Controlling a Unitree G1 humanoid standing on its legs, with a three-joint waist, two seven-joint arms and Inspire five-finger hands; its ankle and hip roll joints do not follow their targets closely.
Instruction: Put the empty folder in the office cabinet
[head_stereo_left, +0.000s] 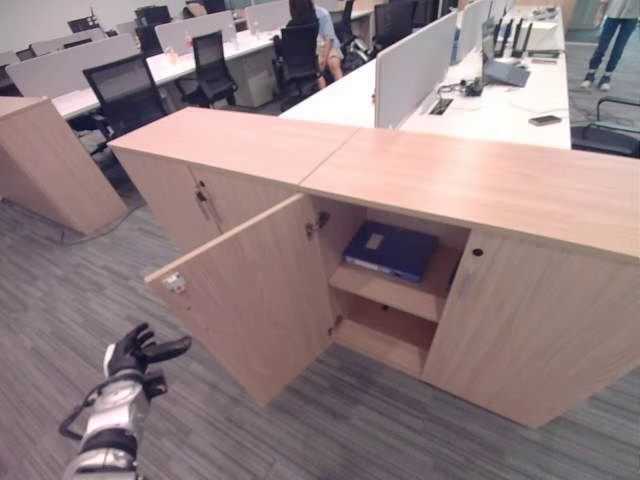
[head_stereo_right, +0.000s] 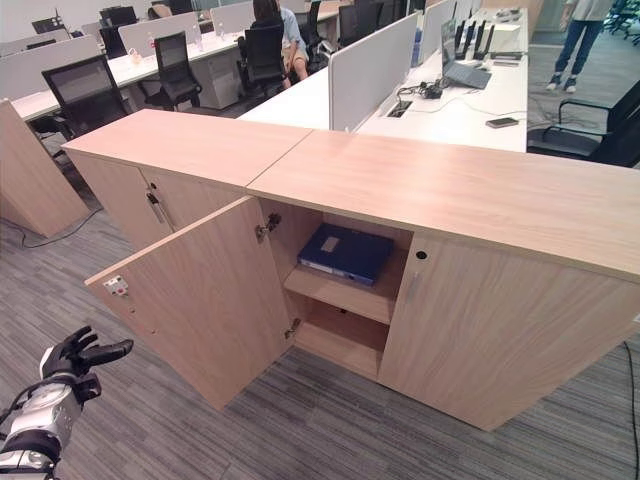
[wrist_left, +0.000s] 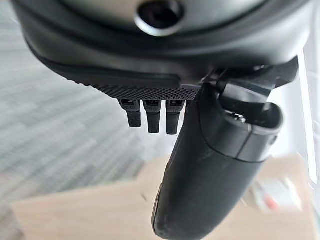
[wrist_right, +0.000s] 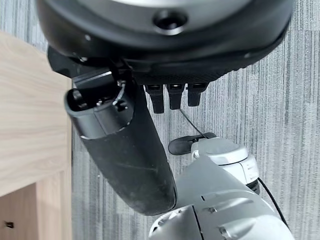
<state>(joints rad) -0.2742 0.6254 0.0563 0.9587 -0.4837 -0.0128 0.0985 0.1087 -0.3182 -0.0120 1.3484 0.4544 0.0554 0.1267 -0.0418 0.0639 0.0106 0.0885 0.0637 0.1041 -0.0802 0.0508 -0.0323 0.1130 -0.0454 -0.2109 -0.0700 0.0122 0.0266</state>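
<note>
Blue folder (head_stereo_left: 390, 250) lies flat on the upper shelf (head_stereo_left: 385, 289) of the office cabinet (head_stereo_left: 470, 190), inside the open compartment. Cabinet door (head_stereo_left: 255, 295) swung wide toward the carpet (head_stereo_left: 60, 290). Left hand (head_stereo_left: 135, 352) hangs low, near the door's outer edge, fingers relaxed, empty. Right hand (wrist_right: 125, 150) over the carpet beside the cabinet, fingers straight, empty.

Wooden cabinet (head_stereo_left: 470, 190) stands on grey carpet (head_stereo_left: 60, 300), its left door (head_stereo_left: 250, 300) swung wide open. A blue folder (head_stereo_left: 390, 250) lies flat on the upper shelf (head_stereo_left: 395, 290); the bottom shelf (head_stereo_left: 385, 345) sits below.
</note>
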